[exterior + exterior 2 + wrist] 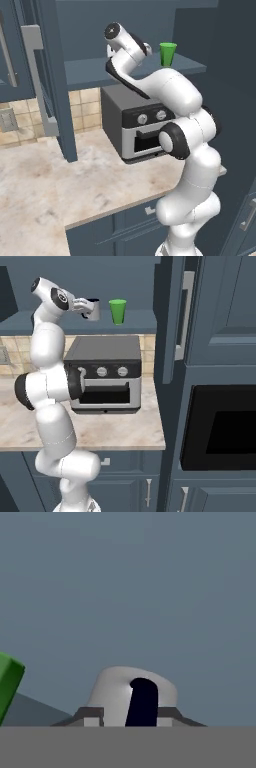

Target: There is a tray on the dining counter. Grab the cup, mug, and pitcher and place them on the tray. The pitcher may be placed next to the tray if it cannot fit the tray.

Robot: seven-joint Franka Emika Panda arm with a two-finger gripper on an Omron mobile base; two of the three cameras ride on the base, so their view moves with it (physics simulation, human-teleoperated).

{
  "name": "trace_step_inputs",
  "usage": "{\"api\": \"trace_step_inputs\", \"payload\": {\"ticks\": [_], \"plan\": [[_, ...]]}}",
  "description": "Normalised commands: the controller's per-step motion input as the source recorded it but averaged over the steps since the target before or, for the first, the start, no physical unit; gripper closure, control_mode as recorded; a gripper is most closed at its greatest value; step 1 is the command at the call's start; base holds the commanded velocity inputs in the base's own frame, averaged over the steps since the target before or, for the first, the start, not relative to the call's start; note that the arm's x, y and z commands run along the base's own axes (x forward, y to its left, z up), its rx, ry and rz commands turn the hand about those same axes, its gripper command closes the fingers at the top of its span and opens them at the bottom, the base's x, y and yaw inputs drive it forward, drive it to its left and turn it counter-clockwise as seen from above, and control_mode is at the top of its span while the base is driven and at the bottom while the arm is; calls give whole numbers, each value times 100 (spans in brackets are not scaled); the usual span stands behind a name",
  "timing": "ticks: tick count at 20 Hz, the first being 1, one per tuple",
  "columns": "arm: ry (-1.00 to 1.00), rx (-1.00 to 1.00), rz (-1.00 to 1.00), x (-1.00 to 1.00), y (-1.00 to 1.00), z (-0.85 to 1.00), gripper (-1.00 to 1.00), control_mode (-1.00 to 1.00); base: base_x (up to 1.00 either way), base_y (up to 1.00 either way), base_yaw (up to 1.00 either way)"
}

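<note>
Landmark: the grey toaster oven (105, 373) on the marbled worktop (115, 431). Above it runs a blue shelf (135, 318). On that shelf, left to right, the gripper (91, 308) reaches the mug (93, 310), then the green cup (118, 311) stands just beside. The fingers look closed partway about the mug in the hand view, though a firm hold I cannot tell. My judgement: 0 of 3 items are placed; all 3 remain.
</note>
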Motion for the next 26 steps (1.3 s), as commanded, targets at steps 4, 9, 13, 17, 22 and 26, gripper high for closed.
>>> {"api": "trace_step_inputs", "payload": {"ticks": [4, 9, 13, 17, 22, 26], "plan": [[0, 0, -2, 0, -9, 0, 100, -100, 0, 0, 0], [0, 1, 0, -19, -2, 0, 100, -100, 0, 0, 0], [0, 0, 0, -51, -4, -3, 100, -100, 0, 0, 0], [-2, 0, 0, -78, -1, -8, 100, -100, 0, 0, 0], [-2, 0, -1, -97, -4, -4, 100, -100, 0, 0, 0], [0, 2, 0, -100, -26, -4, 100, -100, 0, 0, 0]]}}
